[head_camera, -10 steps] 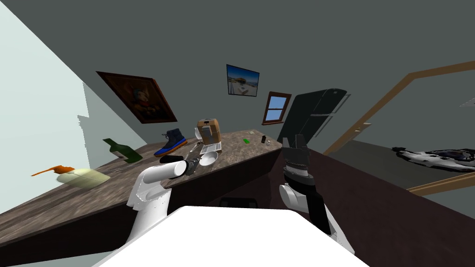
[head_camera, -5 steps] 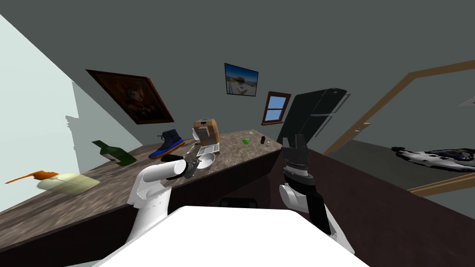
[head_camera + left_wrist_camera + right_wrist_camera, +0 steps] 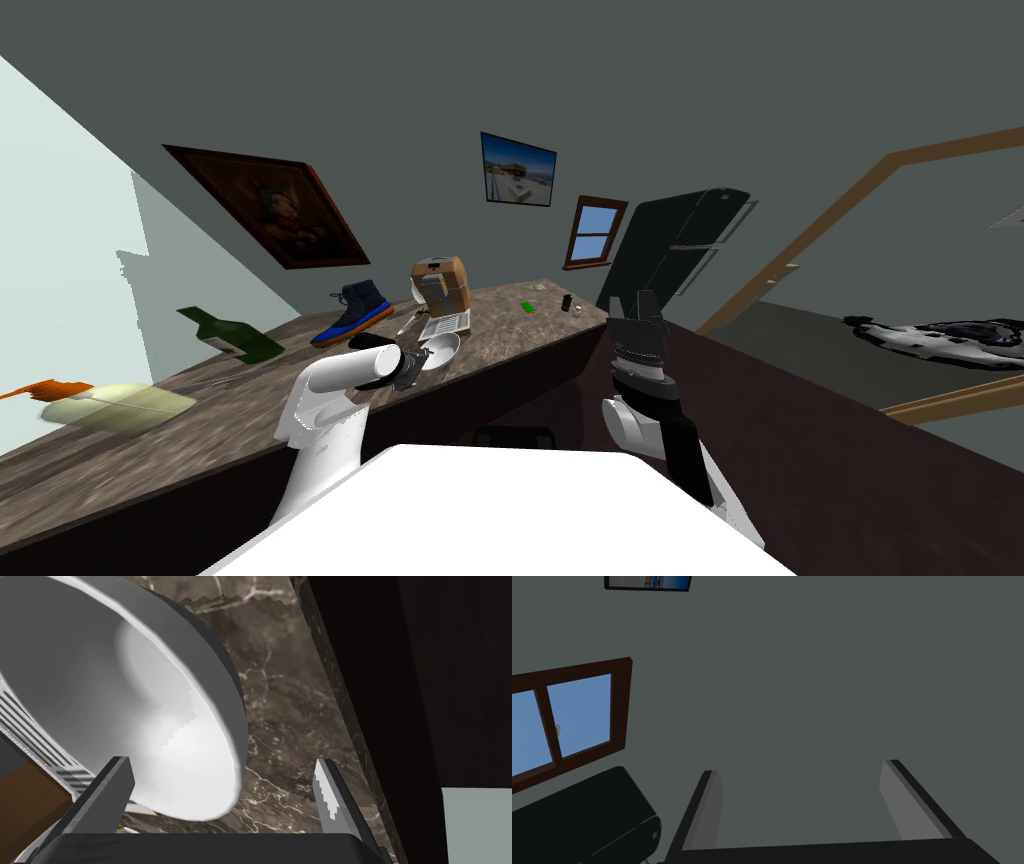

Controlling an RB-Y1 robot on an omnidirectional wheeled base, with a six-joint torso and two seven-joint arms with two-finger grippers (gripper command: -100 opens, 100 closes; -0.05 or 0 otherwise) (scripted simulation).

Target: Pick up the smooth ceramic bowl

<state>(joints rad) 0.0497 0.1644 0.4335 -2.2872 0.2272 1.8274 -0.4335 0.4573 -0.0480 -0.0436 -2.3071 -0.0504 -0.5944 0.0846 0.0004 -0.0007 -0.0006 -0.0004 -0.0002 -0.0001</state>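
The left jaws stand open astride the near rim of the white bowl [image 3: 125, 701], one finger [image 3: 112, 788] over its hollow and the other finger [image 3: 330, 798] outside, above bare marbled bench [image 3: 290, 706] whose front edge runs just beside it. The bowl rests mouth-up near that edge, round with no long axis, and a ribbed white tray [image 3: 447, 323] and brown box [image 3: 440, 283] crowd its far side. The right jaws hang open, well apart, off the bench's end.
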